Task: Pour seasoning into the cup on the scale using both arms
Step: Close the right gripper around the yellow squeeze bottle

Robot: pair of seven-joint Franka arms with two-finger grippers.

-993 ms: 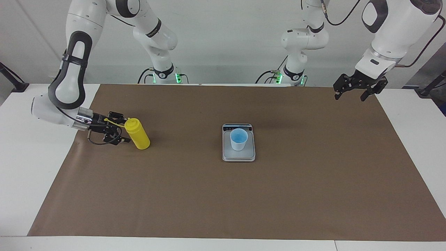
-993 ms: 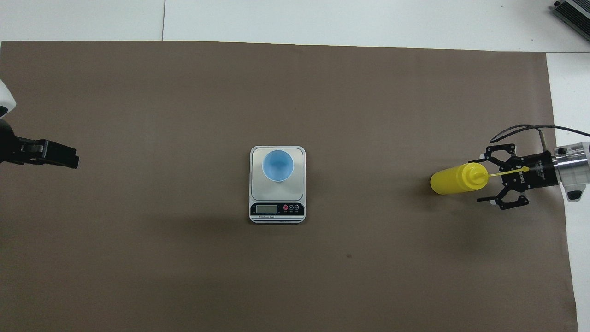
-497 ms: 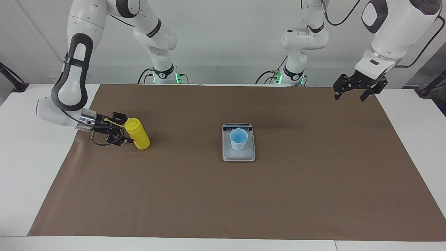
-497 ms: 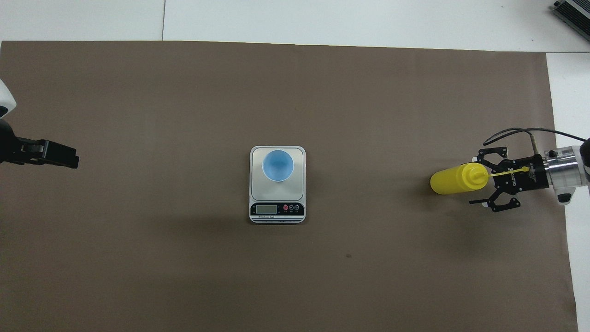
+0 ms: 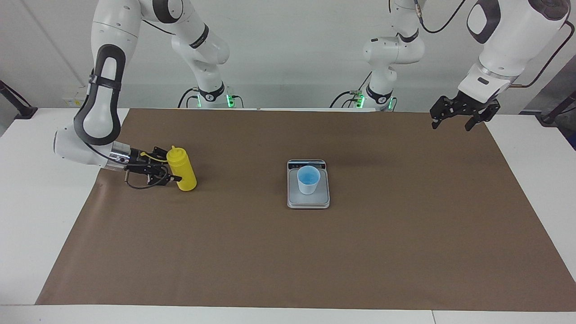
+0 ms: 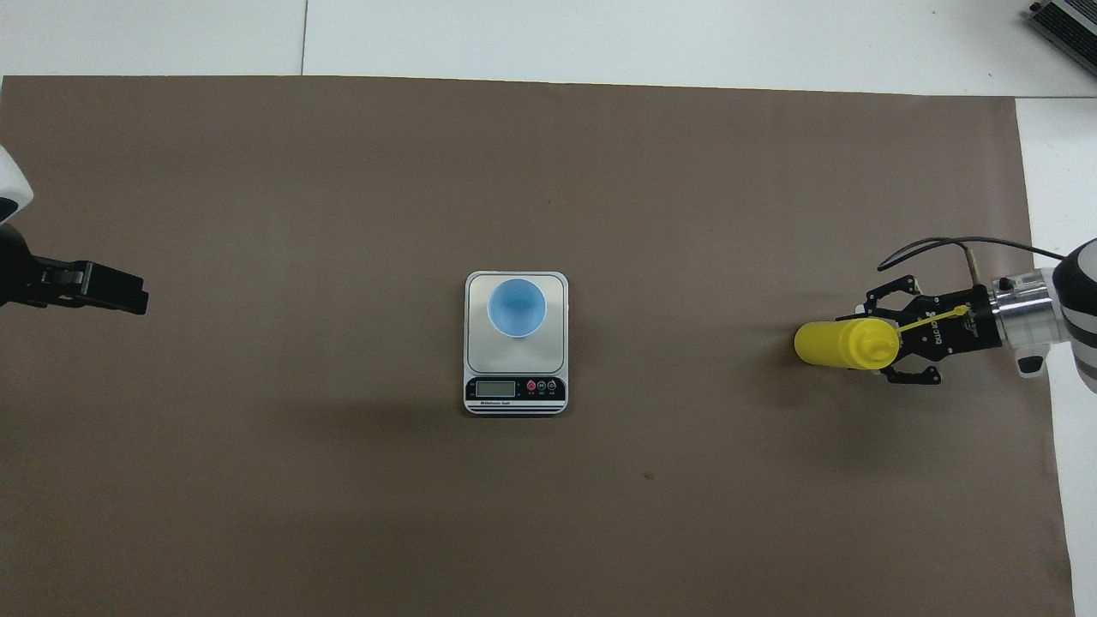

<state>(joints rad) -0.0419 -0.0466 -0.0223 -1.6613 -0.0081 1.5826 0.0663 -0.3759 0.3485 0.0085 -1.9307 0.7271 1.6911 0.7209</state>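
Note:
The yellow seasoning bottle (image 5: 182,170) (image 6: 836,343) stands on the brown mat toward the right arm's end of the table, its cap strap trailing back over the gripper. My right gripper (image 5: 170,167) (image 6: 876,343) reaches in low and level, closing on the bottle's upper part. The pale blue cup (image 5: 308,179) (image 6: 517,307) stands upright on the silver scale (image 5: 308,201) (image 6: 514,390) at mid-table, its display strip toward the robots. My left gripper (image 5: 453,120) (image 6: 120,291) waits open in the air over the mat's edge at the left arm's end.
A brown mat (image 5: 288,252) covers most of the white table (image 5: 27,216). A grey device (image 6: 1067,21) lies at the table's corner farthest from the robots, at the right arm's end.
The right gripper has slid in and is closing around the bottle's top, nudging the bottle a little toward the scale and more upright. The left arm has not moved.

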